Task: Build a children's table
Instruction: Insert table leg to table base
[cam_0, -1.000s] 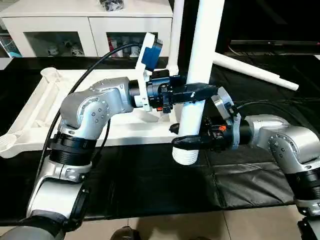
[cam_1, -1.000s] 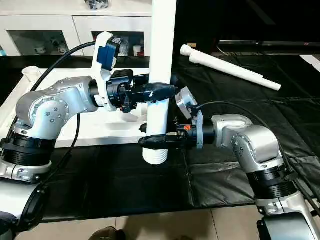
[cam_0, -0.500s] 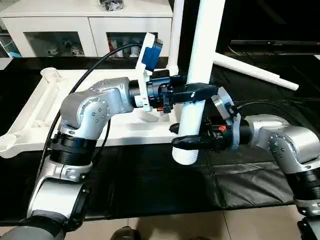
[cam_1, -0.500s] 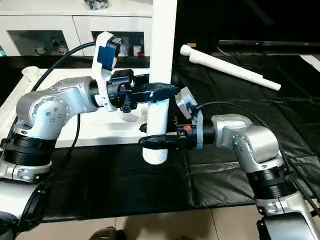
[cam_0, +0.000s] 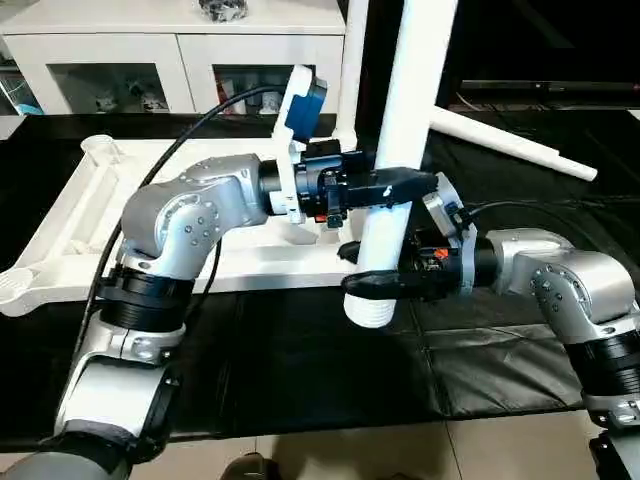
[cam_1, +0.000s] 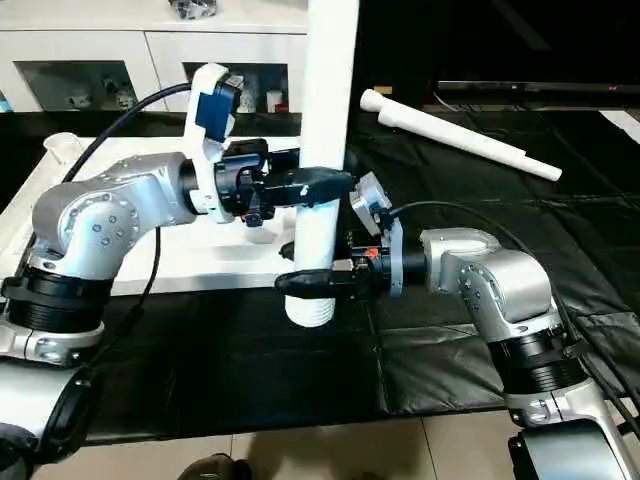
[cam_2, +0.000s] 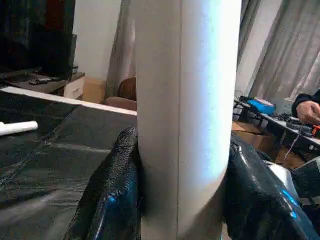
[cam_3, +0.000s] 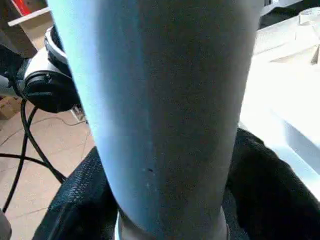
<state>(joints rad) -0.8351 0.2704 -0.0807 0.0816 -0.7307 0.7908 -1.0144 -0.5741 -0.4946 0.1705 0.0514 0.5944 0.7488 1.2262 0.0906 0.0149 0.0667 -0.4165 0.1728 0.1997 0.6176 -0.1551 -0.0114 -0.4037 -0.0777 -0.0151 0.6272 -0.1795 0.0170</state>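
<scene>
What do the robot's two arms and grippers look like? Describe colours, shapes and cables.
Both arms have rounded silver shells with black ribbed joint rings. The left gripper and right gripper each have two glossy black fingers. A white-and-blue camera module sits at the left wrist, and black cables trail along both.

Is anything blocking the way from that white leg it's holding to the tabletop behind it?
Nothing visible does. The leg is held upright by both tools over the black mat, its threaded end just in front of the upturned tabletop, with open space between.
</scene>
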